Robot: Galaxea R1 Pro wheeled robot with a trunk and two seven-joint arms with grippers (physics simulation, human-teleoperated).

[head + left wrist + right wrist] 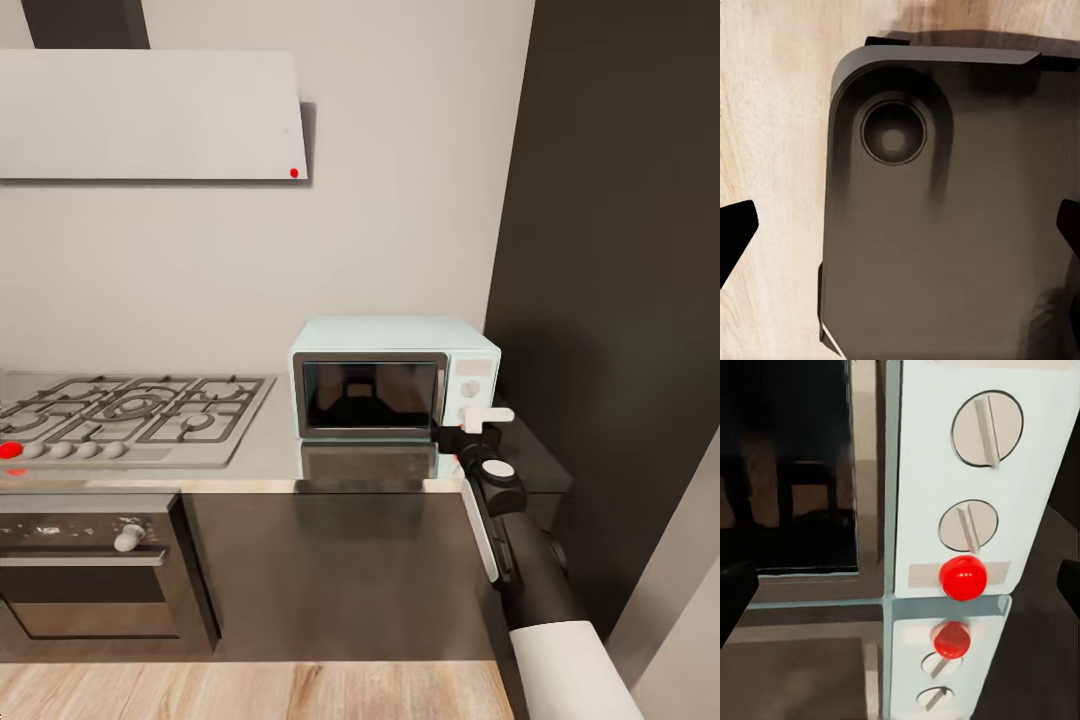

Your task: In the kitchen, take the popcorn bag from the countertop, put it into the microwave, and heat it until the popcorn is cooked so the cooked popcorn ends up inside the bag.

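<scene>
The microwave, a pale blue box, stands on the steel countertop with its dark glass door shut. My right gripper hovers just in front of its side panel. In the right wrist view the two round knobs and the red dot are close ahead, and the dark fingertips stand far apart at the frame's edges, so the right gripper is open and empty. My left gripper is also open, pointing down at the robot's dark base. The popcorn bag is out of view.
A gas hob lies left of the microwave, with a black oven below and a white hood above. A tall dark cabinet flanks the microwave's right. Wooden floor lies in front.
</scene>
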